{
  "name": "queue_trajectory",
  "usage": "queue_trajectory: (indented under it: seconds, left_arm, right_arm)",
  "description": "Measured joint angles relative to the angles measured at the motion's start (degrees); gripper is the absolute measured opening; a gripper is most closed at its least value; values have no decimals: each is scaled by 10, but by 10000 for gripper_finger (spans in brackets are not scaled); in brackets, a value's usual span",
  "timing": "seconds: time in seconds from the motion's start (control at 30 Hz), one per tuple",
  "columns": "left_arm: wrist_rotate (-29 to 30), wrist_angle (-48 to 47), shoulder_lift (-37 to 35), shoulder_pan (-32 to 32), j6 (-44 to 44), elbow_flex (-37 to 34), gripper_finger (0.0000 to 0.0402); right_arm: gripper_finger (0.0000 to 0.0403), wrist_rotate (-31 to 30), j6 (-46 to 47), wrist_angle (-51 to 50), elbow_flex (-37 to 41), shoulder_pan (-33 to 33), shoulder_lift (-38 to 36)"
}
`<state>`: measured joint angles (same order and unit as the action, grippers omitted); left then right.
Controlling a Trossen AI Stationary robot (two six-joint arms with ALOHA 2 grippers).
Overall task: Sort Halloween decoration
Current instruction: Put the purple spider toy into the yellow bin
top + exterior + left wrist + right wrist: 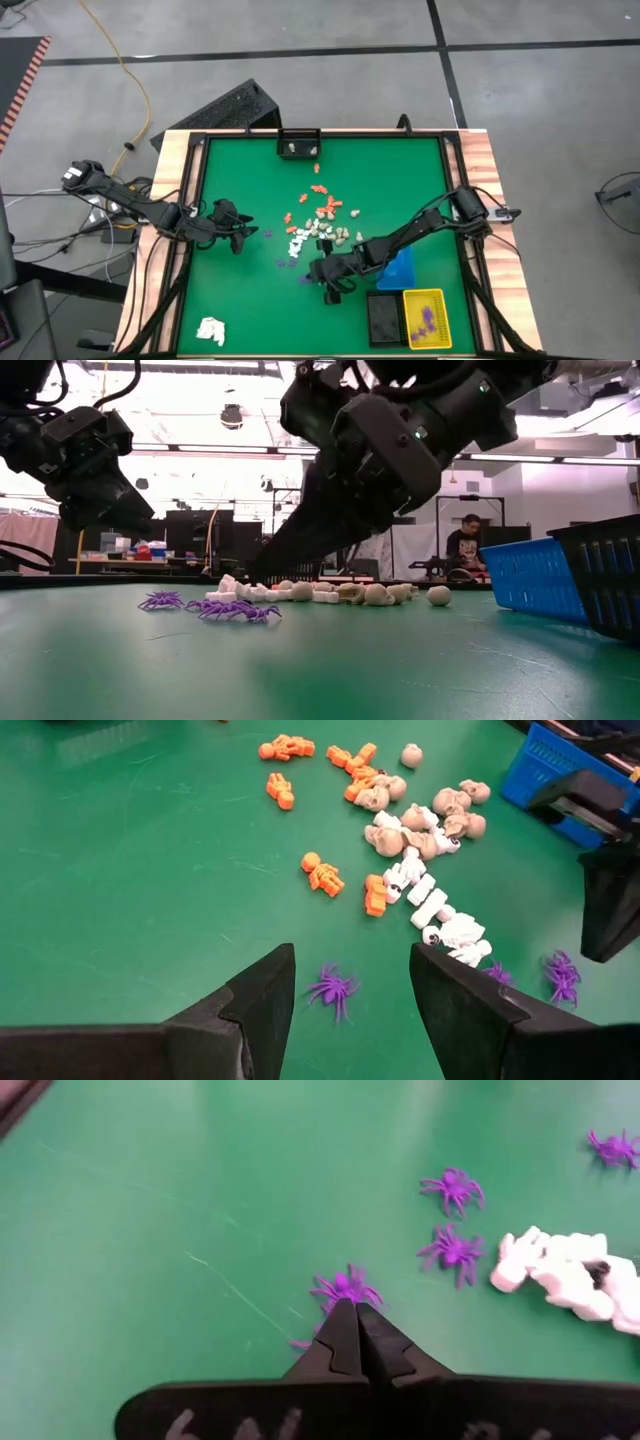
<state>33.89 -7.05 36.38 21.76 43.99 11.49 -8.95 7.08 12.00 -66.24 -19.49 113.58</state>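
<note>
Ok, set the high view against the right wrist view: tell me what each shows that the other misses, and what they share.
Only the high view shows the left gripper, open beside the pile, the orange figurines, the yellow tray holding purple pieces, the blue tray, the black tray and the white wad. Only the right wrist view shows up close the right gripper shut right at a purple spider. Both show the green mat, loose purple spiders and white skeleton pieces.
</note>
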Motion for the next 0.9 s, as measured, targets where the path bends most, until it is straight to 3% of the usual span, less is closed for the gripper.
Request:
queue_trajectory:
  seconds: [0.17, 0.57, 0.73, 0.9]
  left_arm:
    - [0, 0, 0, 0, 0, 0, 189]
    - [-2, 3, 0, 0, 1, 0, 189]
    - [-3, 5, 0, 0, 1, 0, 189]
    - [-2, 4, 0, 0, 1, 0, 189]
  right_arm:
    - [24, 13, 6, 5, 0, -2, -6]
    - [226, 13, 3, 13, 0, 3, 31]
    - [224, 14, 37, -11, -2, 14, 33]
    - [161, 12, 39, -25, -2, 16, 33]
